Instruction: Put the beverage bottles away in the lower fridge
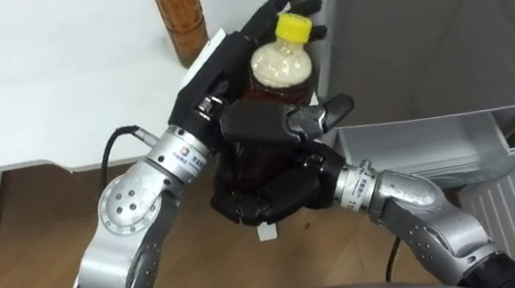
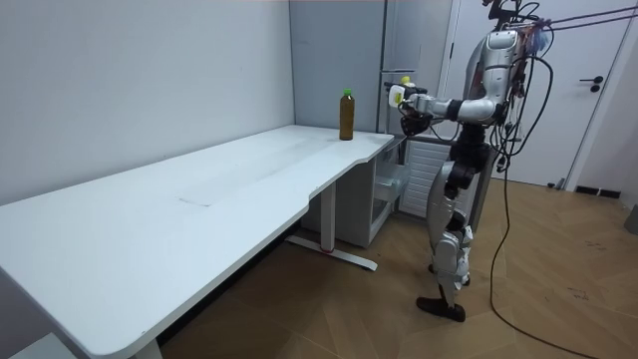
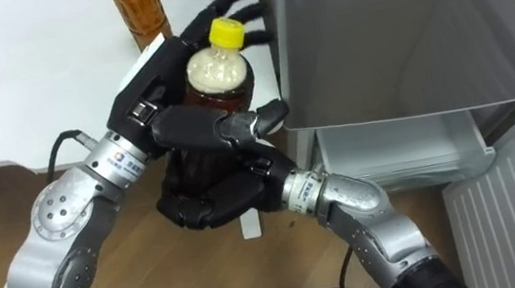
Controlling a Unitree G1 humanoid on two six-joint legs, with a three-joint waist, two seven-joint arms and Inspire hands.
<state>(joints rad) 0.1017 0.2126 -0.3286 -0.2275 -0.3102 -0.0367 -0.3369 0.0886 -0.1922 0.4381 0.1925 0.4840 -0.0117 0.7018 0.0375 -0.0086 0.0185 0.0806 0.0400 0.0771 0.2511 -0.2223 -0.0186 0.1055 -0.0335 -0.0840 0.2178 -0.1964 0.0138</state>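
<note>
Glossy plastic bottle point(image 1: 279, 68), matt white table point(image 1: 26, 76)

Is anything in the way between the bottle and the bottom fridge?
Nothing visible. The right hand grips the bottle, the open left hand backs it, and the lower fridge's white drawer looks open just below.

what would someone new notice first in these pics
First, the yellow-capped bottle held up between both hands before the robot: the right hand curls round its lower body, the left hand lies against its left side with straight fingers. Just right of it stands the grey fridge, a pale drawer pulled out at its foot, and a second bottle stands on the white table behind the hands.
</note>
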